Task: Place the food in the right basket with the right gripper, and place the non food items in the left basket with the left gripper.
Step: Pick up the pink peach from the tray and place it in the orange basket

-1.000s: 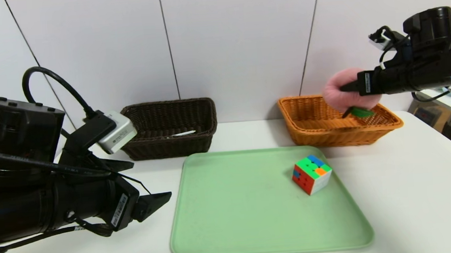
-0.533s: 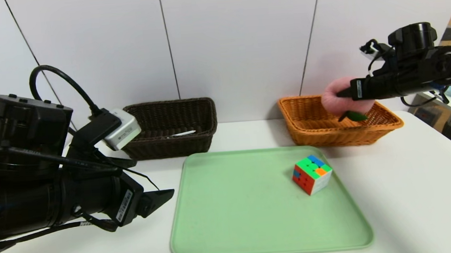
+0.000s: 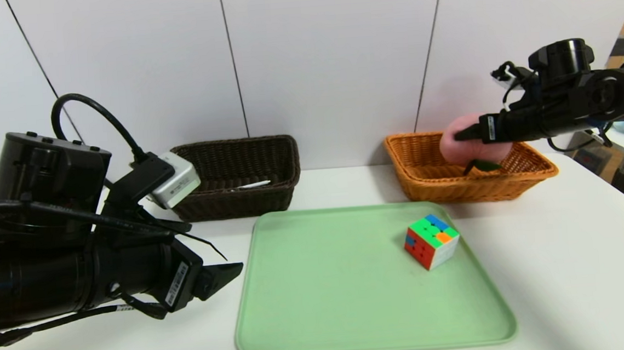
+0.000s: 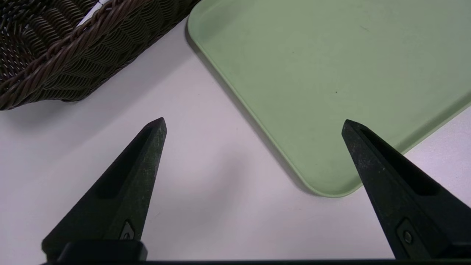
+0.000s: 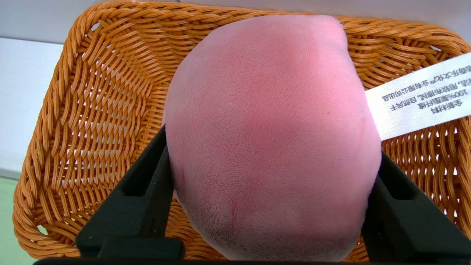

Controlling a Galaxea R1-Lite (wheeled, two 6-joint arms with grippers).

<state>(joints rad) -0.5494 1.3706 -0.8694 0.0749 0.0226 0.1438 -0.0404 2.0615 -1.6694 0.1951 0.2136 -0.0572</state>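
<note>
A smooth white table (image 3: pixel 571 266) carries a matte green tray (image 3: pixel 354 304) bearing the multicoloured cube (image 3: pixel 431 241). The left claw (image 4: pixel 254 125) is held spread above the table. Beyond, before a panelled wall (image 3: pixel 331 53), the plush peach (image 5: pixel 272 140) is flanked by the right claw (image 5: pixel 272 206), grip uncertain, within the orange wicker basket (image 3: pixel 427 178); the pen (image 3: pixel 253 184) lies in the dark woven basket (image 3: pixel 237 202).

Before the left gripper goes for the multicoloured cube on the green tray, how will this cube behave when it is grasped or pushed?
The cube looks like hard plastic, so probably stiff and light. Its flat faces should resist rolling; a push would likely slide it along the green tray. Glossy sides may slip between narrow fingertips.
</note>
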